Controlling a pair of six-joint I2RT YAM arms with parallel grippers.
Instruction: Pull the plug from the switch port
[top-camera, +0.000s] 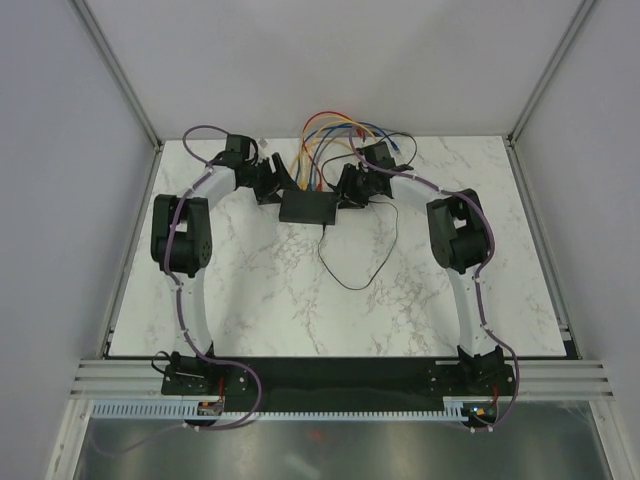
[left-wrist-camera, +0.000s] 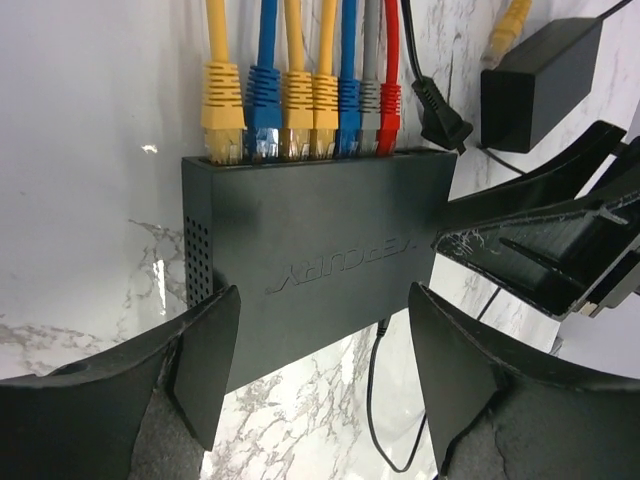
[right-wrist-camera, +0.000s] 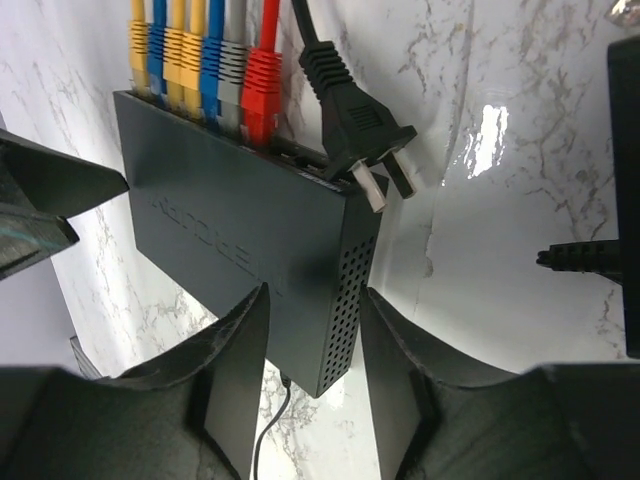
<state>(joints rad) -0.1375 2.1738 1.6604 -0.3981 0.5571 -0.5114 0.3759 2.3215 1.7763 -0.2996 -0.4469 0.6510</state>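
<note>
The switch (top-camera: 308, 207) is a flat black box lying on the marble table. A row of yellow, blue, grey and red plugs (left-wrist-camera: 300, 105) sits in the ports along its far edge, with the red plug (right-wrist-camera: 262, 85) at the right end. My left gripper (left-wrist-camera: 315, 300) is open; its fingers stand wide apart at the switch's (left-wrist-camera: 320, 240) back left corner and hold nothing. My right gripper (right-wrist-camera: 315, 295) is open with a narrower gap, and its fingers are at the back right corner of the switch (right-wrist-camera: 240, 225). In the top view the left gripper (top-camera: 275, 183) and the right gripper (top-camera: 348, 187) flank the switch.
A loose black mains plug (right-wrist-camera: 355, 125) lies by the switch's right back corner. A small black adapter block (left-wrist-camera: 540, 80) lies to the right, and its thin black cord (top-camera: 355, 270) loops toward the front. Coloured cables (top-camera: 330, 130) arc to the back wall.
</note>
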